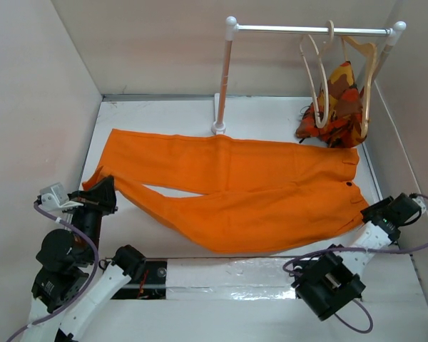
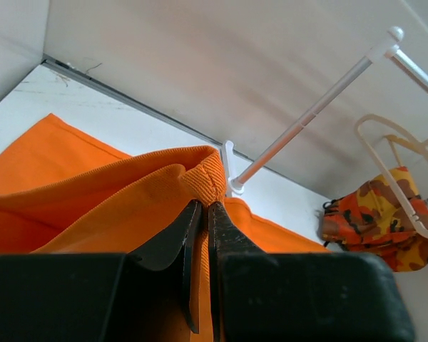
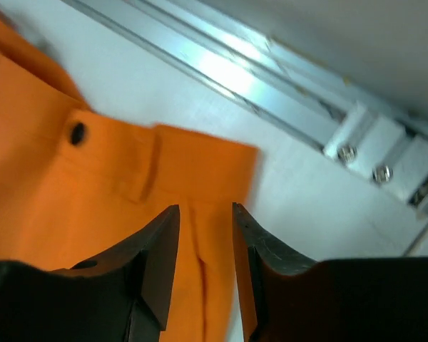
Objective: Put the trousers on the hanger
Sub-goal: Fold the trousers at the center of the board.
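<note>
The left gripper [image 1: 103,194] [image 2: 203,206] is clamped tight on a leg hem of the trousers [image 1: 257,192] [image 2: 93,192], the hem bunched up just above its fingertips. The trousers lie across the table [image 1: 271,117] with that hem held up off it, legs to the left, waistband to the right (button showing). Behind them the hanger [image 1: 317,78] [image 2: 399,192] hangs from the rail [image 1: 307,30], well apart from the trousers. The right gripper [image 1: 367,212] [image 3: 205,210] sits at the waistband corner, jaws a narrow gap apart, gripping nothing.
</note>
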`<state>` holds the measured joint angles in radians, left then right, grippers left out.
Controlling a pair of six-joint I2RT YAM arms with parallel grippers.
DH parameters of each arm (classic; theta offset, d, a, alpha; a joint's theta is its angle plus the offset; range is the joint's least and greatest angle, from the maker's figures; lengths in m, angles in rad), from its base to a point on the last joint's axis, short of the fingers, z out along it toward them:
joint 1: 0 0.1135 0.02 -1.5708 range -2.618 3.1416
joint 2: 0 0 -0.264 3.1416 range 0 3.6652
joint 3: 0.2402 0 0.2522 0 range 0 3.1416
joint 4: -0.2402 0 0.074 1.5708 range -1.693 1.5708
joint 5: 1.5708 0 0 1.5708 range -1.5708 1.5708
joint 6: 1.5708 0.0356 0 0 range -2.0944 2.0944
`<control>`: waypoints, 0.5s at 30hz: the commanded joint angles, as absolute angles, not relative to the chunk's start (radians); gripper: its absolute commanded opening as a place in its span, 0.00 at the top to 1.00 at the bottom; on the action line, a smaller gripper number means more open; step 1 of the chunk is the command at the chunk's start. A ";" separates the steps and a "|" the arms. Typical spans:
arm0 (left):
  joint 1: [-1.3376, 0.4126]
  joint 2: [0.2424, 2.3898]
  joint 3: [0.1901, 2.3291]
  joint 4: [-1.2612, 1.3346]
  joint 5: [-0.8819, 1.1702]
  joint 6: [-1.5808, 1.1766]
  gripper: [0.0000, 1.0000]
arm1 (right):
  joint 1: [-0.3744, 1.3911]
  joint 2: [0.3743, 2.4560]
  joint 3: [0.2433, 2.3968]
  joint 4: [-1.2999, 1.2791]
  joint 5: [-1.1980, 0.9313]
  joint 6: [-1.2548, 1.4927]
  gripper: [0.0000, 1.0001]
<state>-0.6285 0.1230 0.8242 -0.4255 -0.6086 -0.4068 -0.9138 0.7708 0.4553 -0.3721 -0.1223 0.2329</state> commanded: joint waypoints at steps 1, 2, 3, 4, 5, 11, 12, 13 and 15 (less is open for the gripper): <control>-0.632 0.086 0.836 -0.325 -0.578 -0.407 1.00 | -0.948 0.803 0.423 -0.446 -0.129 0.276 0.58; -0.632 0.078 0.838 -0.327 -0.578 -0.408 1.00 | -0.957 0.824 0.425 -0.446 -0.127 0.281 0.55; -0.632 0.075 0.836 -0.325 -0.577 -0.408 1.00 | -0.957 0.842 0.433 -0.449 -0.117 0.284 0.53; -0.632 0.072 0.833 -0.324 -0.575 -0.408 1.00 | -0.957 0.859 0.434 -0.436 -0.103 0.285 0.47; -0.632 0.069 0.828 -0.324 -0.574 -0.410 1.00 | -0.957 0.889 0.434 -0.422 -0.088 0.285 0.45; -0.632 0.071 0.830 -0.330 -0.594 -0.408 1.00 | -0.968 0.986 0.440 -0.342 -0.118 0.268 0.40; -0.632 0.072 0.830 -0.328 -0.603 -0.407 1.00 | -0.968 1.002 0.443 -0.334 -0.120 0.275 0.40; -0.632 0.074 0.831 -0.328 -0.610 -0.405 1.00 | -0.968 1.009 0.445 -0.312 -0.121 0.281 0.41; -0.632 0.080 0.842 -0.331 -0.633 -0.400 1.00 | -0.968 1.043 0.452 -0.298 -0.127 0.288 0.43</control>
